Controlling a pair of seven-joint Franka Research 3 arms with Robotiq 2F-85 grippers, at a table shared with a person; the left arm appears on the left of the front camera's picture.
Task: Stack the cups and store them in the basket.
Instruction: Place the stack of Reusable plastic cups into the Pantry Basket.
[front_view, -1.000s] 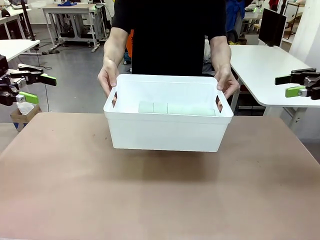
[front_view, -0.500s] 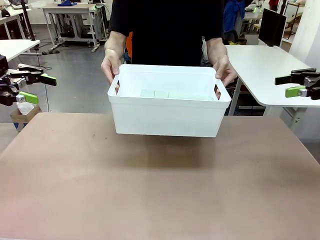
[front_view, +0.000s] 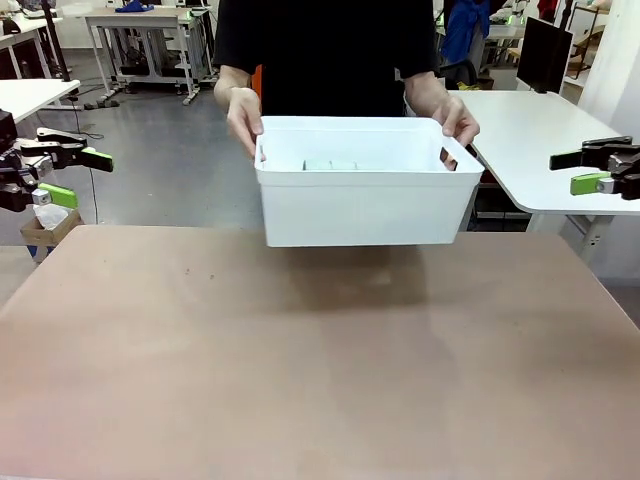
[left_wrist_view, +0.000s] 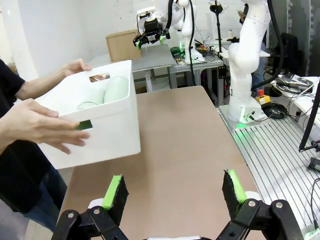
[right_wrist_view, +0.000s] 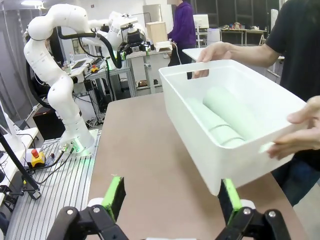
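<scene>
Basket (front_view: 365, 205) held above table (front_view: 300, 370) by two hands, frame centre; I see two nested cup stacks (right_wrist_view: 222, 117) inside. Both grippers (left_wrist_view: 172, 192) (right_wrist_view: 170, 200) released.

The table (front_view: 320, 380) in front of me is a flat, matte, pinkish-brown top with a straight far edge. Toward twelve o'clock a soft shadow (front_view: 350, 280) lies on it, under the basket (front_view: 365, 205), which is held up clear of the surface and does not touch it. At about ten o'clock I see two tiny dark specks (front_view: 186, 270) on the top.
</scene>
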